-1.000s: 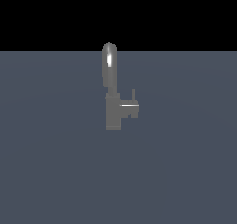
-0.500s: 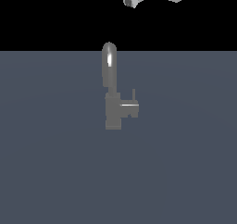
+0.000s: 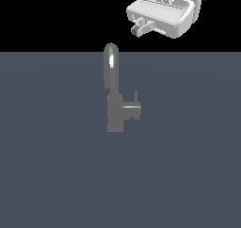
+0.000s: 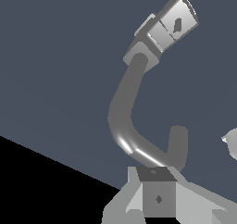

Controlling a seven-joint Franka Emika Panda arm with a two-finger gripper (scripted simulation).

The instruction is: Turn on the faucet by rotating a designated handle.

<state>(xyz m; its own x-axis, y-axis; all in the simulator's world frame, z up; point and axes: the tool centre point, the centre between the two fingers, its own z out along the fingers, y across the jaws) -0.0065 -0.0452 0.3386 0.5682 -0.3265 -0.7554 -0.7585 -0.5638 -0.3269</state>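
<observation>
The handle (image 3: pixel 131 110) is found well below the pincer (image 3: pixel 140 27), jutting sideways from the faucet (image 3: pixel 114 110); whether the pincer is open cannot be told.

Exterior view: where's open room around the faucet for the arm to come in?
The grey surface looks bare on every side of the faucet. The tight spot is the exterior view's right of the body, where the handle and its pin jut out. The gripper hangs above the spout toward the exterior view's right, clear of the faucet.
</observation>
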